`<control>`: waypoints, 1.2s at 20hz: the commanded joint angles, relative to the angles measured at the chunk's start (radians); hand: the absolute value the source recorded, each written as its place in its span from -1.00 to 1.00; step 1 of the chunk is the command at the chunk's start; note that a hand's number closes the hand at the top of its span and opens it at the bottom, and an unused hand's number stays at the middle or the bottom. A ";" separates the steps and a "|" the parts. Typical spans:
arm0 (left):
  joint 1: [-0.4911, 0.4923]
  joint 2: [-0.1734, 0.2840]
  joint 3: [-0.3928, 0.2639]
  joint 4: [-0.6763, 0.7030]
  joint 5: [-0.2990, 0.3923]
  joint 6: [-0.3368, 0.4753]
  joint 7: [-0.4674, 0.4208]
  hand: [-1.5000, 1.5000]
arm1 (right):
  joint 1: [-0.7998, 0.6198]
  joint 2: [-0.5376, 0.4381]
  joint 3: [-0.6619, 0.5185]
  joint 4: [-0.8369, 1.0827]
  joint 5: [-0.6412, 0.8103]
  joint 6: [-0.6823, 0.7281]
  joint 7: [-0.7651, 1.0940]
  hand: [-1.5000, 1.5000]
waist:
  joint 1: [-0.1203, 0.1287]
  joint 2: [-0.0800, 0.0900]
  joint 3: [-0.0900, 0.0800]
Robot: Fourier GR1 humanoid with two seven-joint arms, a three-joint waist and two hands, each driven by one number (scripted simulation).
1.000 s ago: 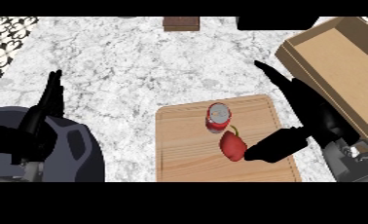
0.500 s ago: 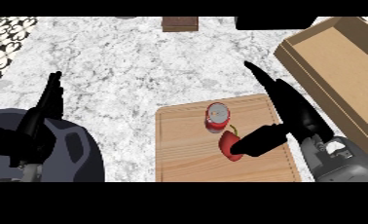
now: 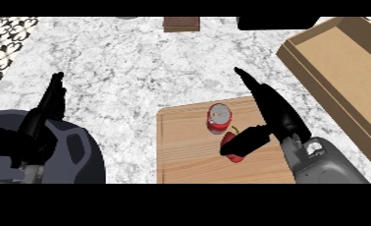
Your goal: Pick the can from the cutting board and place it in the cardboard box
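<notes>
The right hand [image 3: 272,109] extends over the cutting board [image 3: 188,156] with fingers straight and thumb angled toward the can [image 3: 218,118], grasping nothing. The can stands upright on the board, just left of the hand, with a red object [image 3: 233,154] beside it. The left hand [image 3: 45,107] rests at the lower left, fingers straight and released; the cardboard box [image 3: 319,68] sits at the right edge.

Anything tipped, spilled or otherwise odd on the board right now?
Nothing stands out. The can stands upright on the cutting board, a small red item beside it, partly hidden by the right hand. No spill.

clear: counter [image 3: 145,68] | obstacle: red pepper [image 3: 233,152] beside can [image 3: 218,118]
</notes>
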 commanded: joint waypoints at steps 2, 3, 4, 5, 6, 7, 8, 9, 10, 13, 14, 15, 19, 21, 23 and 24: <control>-0.051 -0.058 0.004 0.004 0.044 0.005 0.036 0.00 | 0.020 0.013 0.011 0.019 0.037 0.003 -0.010 -1.00 | -0.013 0.005 -0.036; -0.080 -0.076 -0.012 0.003 0.022 0.045 0.050 0.00 | -0.003 0.040 0.028 0.045 0.064 -0.010 0.011 -1.00 | -0.013 0.006 -0.036; -0.075 -0.077 -0.030 -0.005 0.011 0.047 0.051 0.00 | -0.029 0.014 -0.002 0.080 0.057 0.017 -0.009 -1.00 | -0.010 0.007 -0.036; -0.034 -0.064 -0.013 -0.052 0.030 0.048 0.049 0.00 | 0.014 0.016 0.005 0.055 0.069 -0.004 -0.010 -1.00 | -0.009 0.003 -0.036; -0.056 -0.066 -0.016 -0.022 0.037 0.035 0.055 0.00 | 0.007 0.020 0.022 0.078 0.081 0.010 -0.020 -1.00 | -0.011 0.006 -0.036; -0.073 -0.064 -0.010 0.001 0.028 0.039 0.046 0.00 | 0.008 0.046 0.028 0.065 0.096 -0.010 -0.008 -1.00 | -0.015 0.005 -0.036; -0.050 -0.074 -0.001 0.017 0.045 0.024 0.007 0.00 | 0.041 0.022 0.021 0.063 0.089 -0.002 -0.050 -1.00 | -0.017 0.006 -0.036; -0.091 -0.045 0.000 -0.010 0.047 0.033 0.078 0.00 | -0.006 0.046 0.012 0.082 0.086 0.007 -0.004 -1.00 | -0.015 0.006 -0.036; -0.077 -0.070 -0.015 -0.004 0.042 0.041 0.046 0.00 | 0.001 0.079 0.041 0.104 0.113 -0.016 -0.009 -1.00 | -0.013 0.007 -0.036; -0.088 -0.047 0.008 0.024 0.053 0.023 0.040 0.00 | 0.002 0.072 0.019 0.119 0.092 0.015 -0.038 -1.00 | -0.014 0.007 -0.036; -0.081 -0.054 -0.014 -0.001 0.053 0.026 0.046 0.00 | -0.061 0.108 0.010 0.167 0.098 0.016 -0.011 -1.00 | -0.005 0.008 -0.036; -0.054 -0.073 -0.025 0.008 0.050 0.029 0.014 0.00 | 0.023 0.081 0.030 0.093 0.094 0.014 -0.028 -1.00 | -0.018 0.005 -0.036; -0.096 -0.038 0.000 0.034 0.064 0.013 0.038 0.00 | -0.001 0.105 0.020 0.151 0.107 0.025 -0.055 -1.00 | -0.017 0.007 -0.037; -0.097 -0.067 -0.023 0.024 0.058 0.040 0.030 0.00 | -0.025 0.138 0.021 0.220 0.126 0.007 -0.064 -1.00 | -0.011 0.010 -0.036; -0.094 -0.026 -0.014 -0.044 0.068 0.064 0.105 0.00 | 0.022 0.129 0.023 0.189 0.129 0.003 -0.078 -1.00 | -0.014 0.005 -0.035; -0.094 -0.040 -0.014 0.022 0.064 0.034 0.037 0.00 | 0.025 0.107 0.006 0.187 0.103 0.035 -0.100 -1.00 | -0.019 0.007 -0.036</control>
